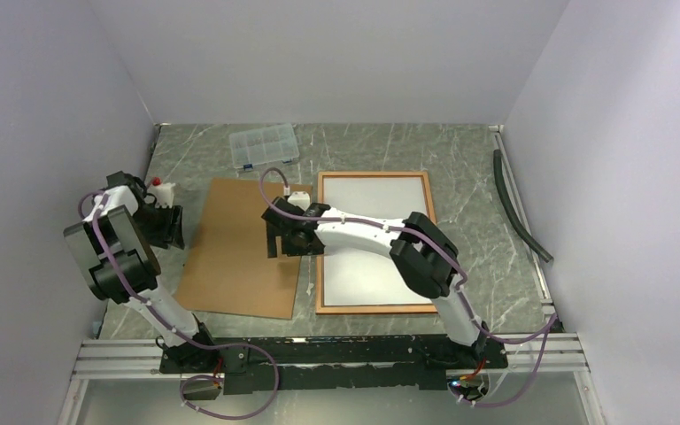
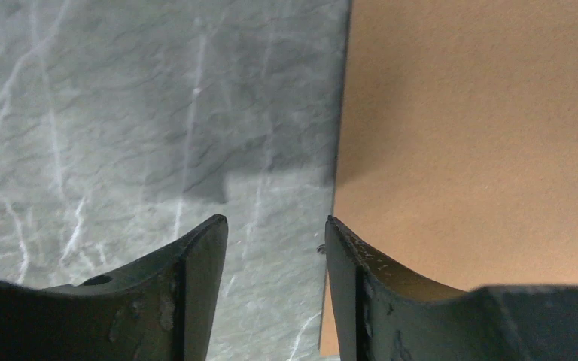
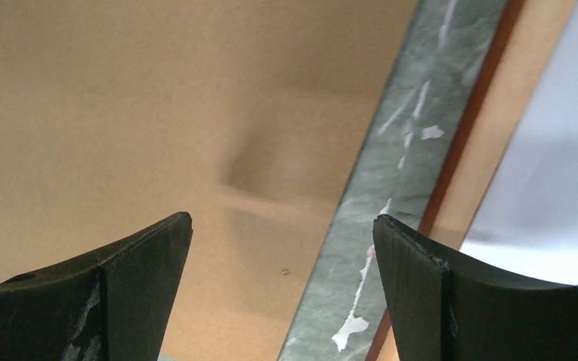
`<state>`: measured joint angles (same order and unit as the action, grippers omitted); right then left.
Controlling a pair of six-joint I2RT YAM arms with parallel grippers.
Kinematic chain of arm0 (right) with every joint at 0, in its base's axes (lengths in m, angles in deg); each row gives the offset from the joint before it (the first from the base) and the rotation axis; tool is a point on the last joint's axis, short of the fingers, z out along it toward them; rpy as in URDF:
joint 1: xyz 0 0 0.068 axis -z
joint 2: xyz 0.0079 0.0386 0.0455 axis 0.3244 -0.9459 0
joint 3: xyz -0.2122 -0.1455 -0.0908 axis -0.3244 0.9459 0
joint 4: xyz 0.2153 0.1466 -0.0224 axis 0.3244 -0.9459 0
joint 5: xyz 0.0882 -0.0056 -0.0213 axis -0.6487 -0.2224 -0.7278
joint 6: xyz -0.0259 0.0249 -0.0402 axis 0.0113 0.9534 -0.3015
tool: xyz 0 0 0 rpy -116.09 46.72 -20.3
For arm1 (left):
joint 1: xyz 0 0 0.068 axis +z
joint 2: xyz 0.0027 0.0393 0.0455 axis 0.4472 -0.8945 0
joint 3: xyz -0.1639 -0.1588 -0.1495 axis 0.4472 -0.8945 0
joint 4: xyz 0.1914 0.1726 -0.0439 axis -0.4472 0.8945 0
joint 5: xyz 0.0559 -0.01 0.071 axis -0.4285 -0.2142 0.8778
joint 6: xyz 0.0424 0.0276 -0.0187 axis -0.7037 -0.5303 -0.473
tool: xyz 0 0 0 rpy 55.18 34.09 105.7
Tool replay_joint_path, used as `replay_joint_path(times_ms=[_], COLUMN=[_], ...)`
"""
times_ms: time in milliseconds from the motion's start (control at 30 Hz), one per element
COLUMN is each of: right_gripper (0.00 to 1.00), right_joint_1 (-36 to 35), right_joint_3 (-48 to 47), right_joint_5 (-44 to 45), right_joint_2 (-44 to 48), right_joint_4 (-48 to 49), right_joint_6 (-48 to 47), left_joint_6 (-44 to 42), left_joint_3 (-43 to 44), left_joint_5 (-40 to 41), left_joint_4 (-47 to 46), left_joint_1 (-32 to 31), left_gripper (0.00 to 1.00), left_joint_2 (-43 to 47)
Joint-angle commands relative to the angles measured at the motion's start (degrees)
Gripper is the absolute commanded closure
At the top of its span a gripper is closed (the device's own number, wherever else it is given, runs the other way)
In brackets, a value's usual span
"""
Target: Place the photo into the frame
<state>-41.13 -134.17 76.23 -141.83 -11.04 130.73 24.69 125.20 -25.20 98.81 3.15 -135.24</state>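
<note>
The frame [image 1: 374, 175], with its thin reddish-orange border, lies flat at centre right. Inside it lies the photo [image 1: 363, 282], its plain white back up. My right arm reaches across the frame. My right gripper [image 1: 276, 237] is open over the right edge of the brown backing board [image 1: 230, 257], and nothing is between its fingers [image 3: 282, 222]. The photo's white back [image 3: 564, 150] shows past the right finger. My left gripper [image 1: 175, 228] is open and empty at the board's left edge [image 2: 277, 226], with one finger over the board [image 2: 482, 135].
A small clear compartment box [image 1: 265, 145] sits at the back, beyond the board. A black hose [image 1: 518, 208] runs along the right wall. The grey marble table [image 2: 120, 113] is enclosed by white walls on three sides.
</note>
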Motion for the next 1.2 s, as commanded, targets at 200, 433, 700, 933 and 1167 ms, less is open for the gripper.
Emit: replay_joint_path(times_ms=[200, 433, 700, 933, 1167], right_gripper=[0.05, 0.05, 0.05, 0.08, 0.13], right_joint_1=[2.62, 3.24, 4.80, 7.82, 8.64], right_joint_3=[2.27, 1.17, 5.82, 12.56, 20.08], right_joint_5=[-3.51, -5.72, -15.73, -27.01, -37.27], right_joint_2=[-1.68, -4.10, 0.08, 8.37, 11.84], right_joint_4=[6.33, 7.70, 20.91, 40.26, 67.76], right_joint_6=[4.89, 6.63, 10.76, 17.55, 25.62], left_joint_6=[3.31, 4.97, 4.85, 4.22, 3.52], left_joint_3=[-2.65, -2.23, -3.28, -4.86, -5.39], left_joint_5=[2.13, 1.62, 0.76, 0.16, -0.19], left_joint_4=[-4.63, -4.76, -4.30, -4.44, -3.74], left_joint_1=[-6.10, -8.66, -12.37, -15.21, -15.69], left_gripper=[0.52, 0.63, 0.69, 0.72, 0.73], left_joint_2=[-3.10, -6.56, -8.67, -7.60, -7.45])
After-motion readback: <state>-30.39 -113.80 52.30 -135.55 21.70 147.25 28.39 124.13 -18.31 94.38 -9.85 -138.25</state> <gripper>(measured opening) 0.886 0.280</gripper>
